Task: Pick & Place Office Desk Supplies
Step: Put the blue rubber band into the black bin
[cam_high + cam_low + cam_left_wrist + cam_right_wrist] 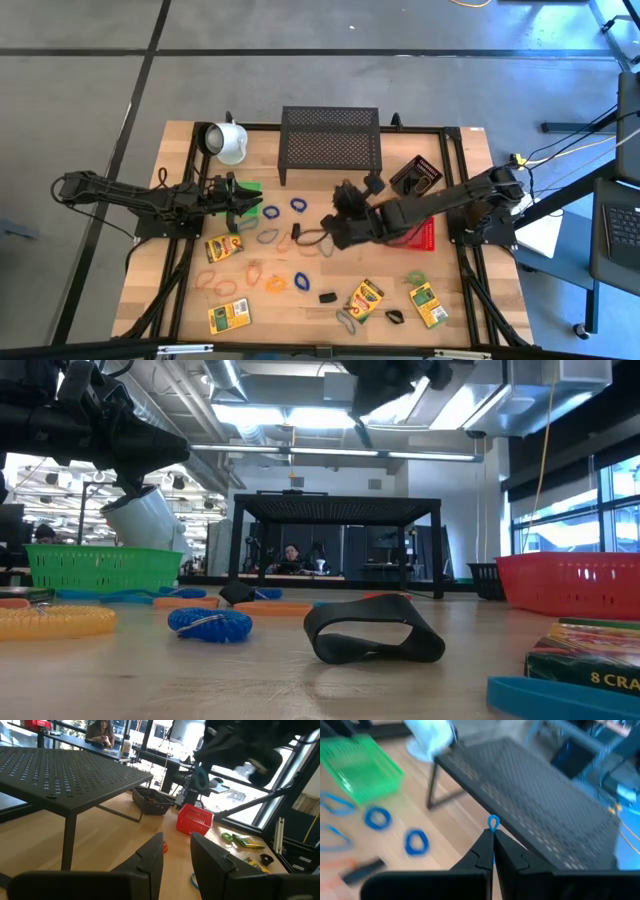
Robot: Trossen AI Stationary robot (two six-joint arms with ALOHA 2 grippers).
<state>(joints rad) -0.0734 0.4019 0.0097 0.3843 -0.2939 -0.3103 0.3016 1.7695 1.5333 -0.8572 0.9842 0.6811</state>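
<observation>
The right gripper [492, 842] was pinched shut on a blue rubber band [493, 823] just in front of the black rack [330, 140], the left gripper [176, 851] waited open nearby, and most supplies (seemingly unsorted) lay beyond.

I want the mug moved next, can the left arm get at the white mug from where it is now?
Probably yes. The left gripper hangs open just in front of the white mug, which lies on its side with the green basket partly between them.
</observation>
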